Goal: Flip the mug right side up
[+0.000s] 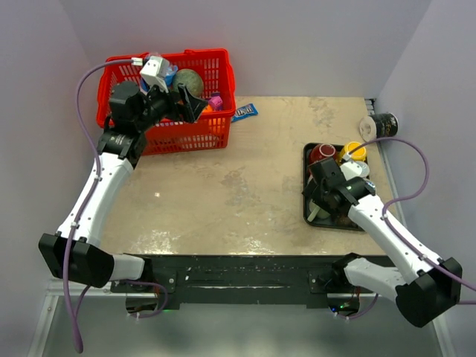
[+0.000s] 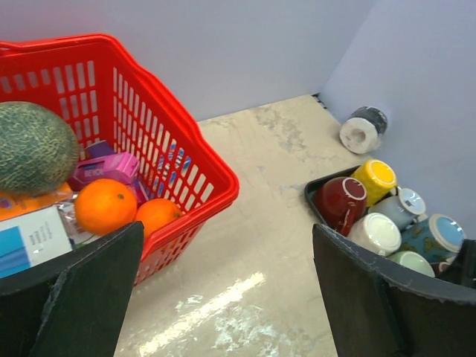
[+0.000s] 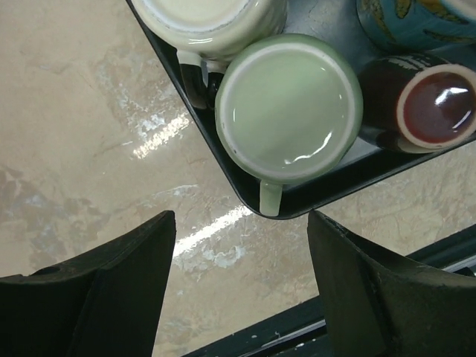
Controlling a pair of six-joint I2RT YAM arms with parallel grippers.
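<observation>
A pale green mug (image 3: 288,108) stands upside down in the near left corner of a black tray (image 3: 357,177), its handle (image 3: 270,197) pointing over the rim. My right gripper (image 3: 242,297) hovers above that corner, open, with only table between its fingers. The top view shows the right gripper (image 1: 321,195) over the tray's (image 1: 306,217) left side. Upside down beside the green mug are a cream mug (image 3: 212,18), a dark brown mug (image 3: 428,108) and a blue mug (image 3: 416,15). My left gripper (image 1: 190,104) is raised by the red basket (image 1: 186,134), open and empty.
The basket (image 2: 186,156) holds a melon (image 2: 33,149), oranges (image 2: 104,204) and boxes. A red mug (image 2: 342,204), a yellow one (image 2: 375,178) and others crowd the tray (image 2: 312,195). A dark can (image 1: 379,125) lies at the back right. A blue packet (image 1: 244,113) lies to the right of the basket.
</observation>
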